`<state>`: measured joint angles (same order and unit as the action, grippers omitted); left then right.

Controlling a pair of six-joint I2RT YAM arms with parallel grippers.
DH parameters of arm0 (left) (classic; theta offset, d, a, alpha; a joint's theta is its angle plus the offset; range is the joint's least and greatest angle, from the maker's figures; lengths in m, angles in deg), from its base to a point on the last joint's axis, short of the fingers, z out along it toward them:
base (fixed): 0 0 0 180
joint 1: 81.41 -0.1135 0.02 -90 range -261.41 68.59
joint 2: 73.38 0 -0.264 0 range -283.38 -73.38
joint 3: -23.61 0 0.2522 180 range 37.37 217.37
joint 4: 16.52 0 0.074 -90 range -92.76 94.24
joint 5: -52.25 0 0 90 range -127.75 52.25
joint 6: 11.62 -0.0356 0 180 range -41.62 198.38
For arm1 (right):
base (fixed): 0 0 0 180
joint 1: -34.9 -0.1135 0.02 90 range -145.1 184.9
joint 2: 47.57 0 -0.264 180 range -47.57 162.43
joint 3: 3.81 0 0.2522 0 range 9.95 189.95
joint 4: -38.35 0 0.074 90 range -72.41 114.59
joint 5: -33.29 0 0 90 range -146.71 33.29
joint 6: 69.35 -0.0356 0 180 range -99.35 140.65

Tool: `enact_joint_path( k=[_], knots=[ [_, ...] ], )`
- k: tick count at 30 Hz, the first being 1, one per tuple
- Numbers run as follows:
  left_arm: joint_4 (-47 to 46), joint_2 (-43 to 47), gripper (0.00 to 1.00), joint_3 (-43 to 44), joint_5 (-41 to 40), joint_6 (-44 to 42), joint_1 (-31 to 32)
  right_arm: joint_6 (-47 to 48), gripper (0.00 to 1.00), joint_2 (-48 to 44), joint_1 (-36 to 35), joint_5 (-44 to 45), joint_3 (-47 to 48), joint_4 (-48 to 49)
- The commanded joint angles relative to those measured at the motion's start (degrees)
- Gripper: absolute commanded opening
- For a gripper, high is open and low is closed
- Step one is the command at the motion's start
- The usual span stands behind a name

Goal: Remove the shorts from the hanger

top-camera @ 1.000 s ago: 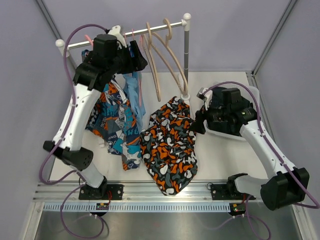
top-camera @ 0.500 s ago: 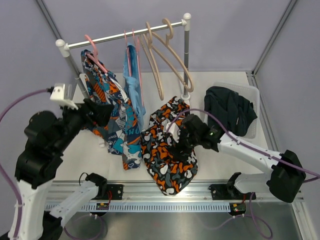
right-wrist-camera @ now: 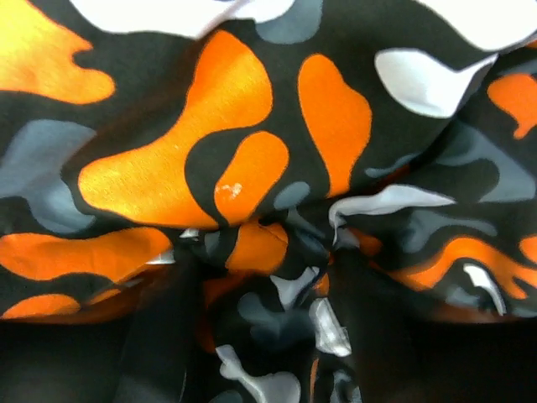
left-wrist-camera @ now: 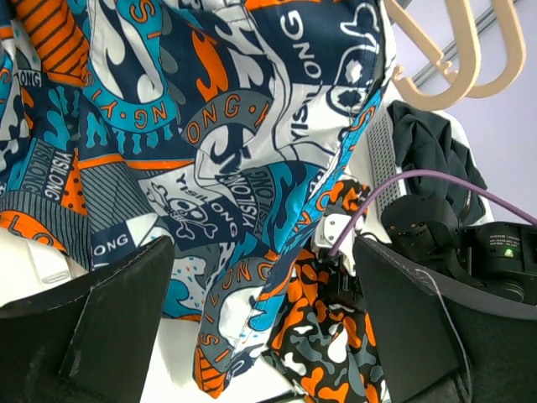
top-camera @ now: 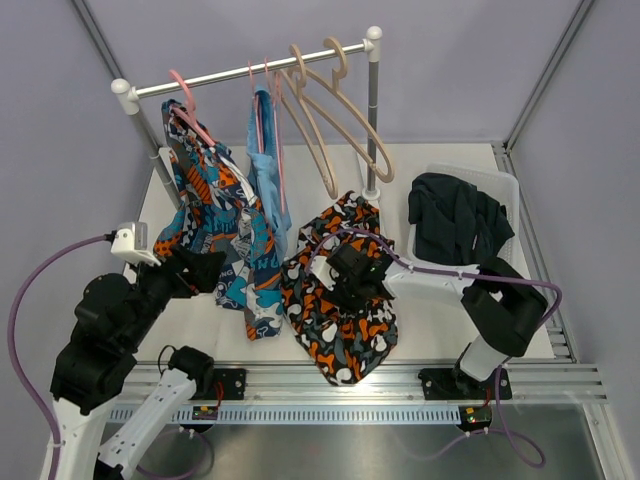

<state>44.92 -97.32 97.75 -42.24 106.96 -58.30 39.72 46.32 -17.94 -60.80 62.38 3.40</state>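
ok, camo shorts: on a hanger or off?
Off. Camo shorts lie crumpled on the table under the right gripper; beige hangers hang bare.

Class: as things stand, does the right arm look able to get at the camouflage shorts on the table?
Probably yes. The right gripper sits down on the camouflage shorts, whose fabric fills its wrist view, and nothing lies over them there.

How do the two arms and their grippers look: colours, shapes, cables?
The left arm and right arm have white links joined by bulky black joint housings. A purple cable loops along each. The left wrist carries a small white block. The left fingers are matte black wedges.
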Motion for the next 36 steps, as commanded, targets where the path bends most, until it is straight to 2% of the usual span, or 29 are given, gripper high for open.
enact_joint_path(
  k=[1,4,6,7,10,14,16,20,21,23,24,26,28,30,31,33,36],
  knots=[
    [-2.86,0.04,0.93,0.79,-1.66,0.16,-0.09,-0.88,0.34,0.86,-0.33,-0.47,3.91,-2.96],
    [-3.38,-0.49,0.93,0.79,-0.96,-0.71,0.0,0.7,0.07,0.08,-0.25,-4.32,5.84,-8.85],
    [-3.82,-0.49,0.93,0.79,-0.52,-1.33,-0.09,7.09,0.0,-2.55,0.71,-8.88,6.81,-16.98],
    [-3.91,-0.58,0.93,0.79,-0.52,-1.59,-0.09,9.56,0.0,-6.74,3.16,-14.91,7.25,-19.22],
    [-4.35,-0.58,0.93,0.71,-0.26,-2.47,-0.09,19.84,0.0,-16.67,8.26,-23.82,8.91,-27.92],
    [-6.28,-0.84,0.93,0.27,0.79,-3.17,-0.09,31.79,0.0,-26.11,17.65,-29.99,13.92,-37.85],
    [-7.77,-1.1,0.93,0.18,0.98,-3.53,-0.09,33.75,0.0,-30.75,20.92,-33.76,16.21,-42.08],
    [-10.32,-1.37,0.93,-0.52,1.33,-3.7,-0.09,30.17,0.0,-37.89,29.88,-39.13,17.62,-42.62],
    [-11.02,-1.37,0.93,-0.61,1.41,-3.7,-0.09,29.19,0.0,-39.73,34.86,-42.1,18.15,-41.92],
    [-11.47,-1.72,0.93,-0.88,1.59,-3.79,0.0,25.43,0.0,-40.45,40.24,-45.28,20.95,-41.22],
    [-11.73,-2.24,0.93,-0.79,1.68,-3.88,-0.09,23.75,0.0,-40.19,45.75,-47.82,23.58,-39.73],
    [-11.91,-2.77,0.93,-0.35,2.03,-4.32,-0.09,19.18,0.0,-39.14,52.37,-51.87,26.75,-37.71],
    [-11.73,-4.0,0.93,0.44,2.47,-5.02,-0.09,13.58,0.0,-36.07,63.06,-58.02,32.11,-35.69],
    [-11.21,-4.79,0.93,1.49,2.56,-5.55,-0.09,11.61,0.0,-31.34,67.49,-61.18,38.5,-33.92],
    [-11.03,-4.97,0.93,1.76,2.47,-6.07,-0.09,8.3,0.0,-29.57,72.82,-63.12,40.72,-33.05],
    [-10.5,-5.06,0.93,2.28,2.47,-6.6,-0.09,4.76,0.0,-24.05,77.6,-66.72,47.37,-29.27],
    [-9.63,-4.97,0.93,3.07,2.12,-7.66,-0.09,4.75,0.0,-16.75,82.1,-64.38,57.3,-29.96]
  ],
)
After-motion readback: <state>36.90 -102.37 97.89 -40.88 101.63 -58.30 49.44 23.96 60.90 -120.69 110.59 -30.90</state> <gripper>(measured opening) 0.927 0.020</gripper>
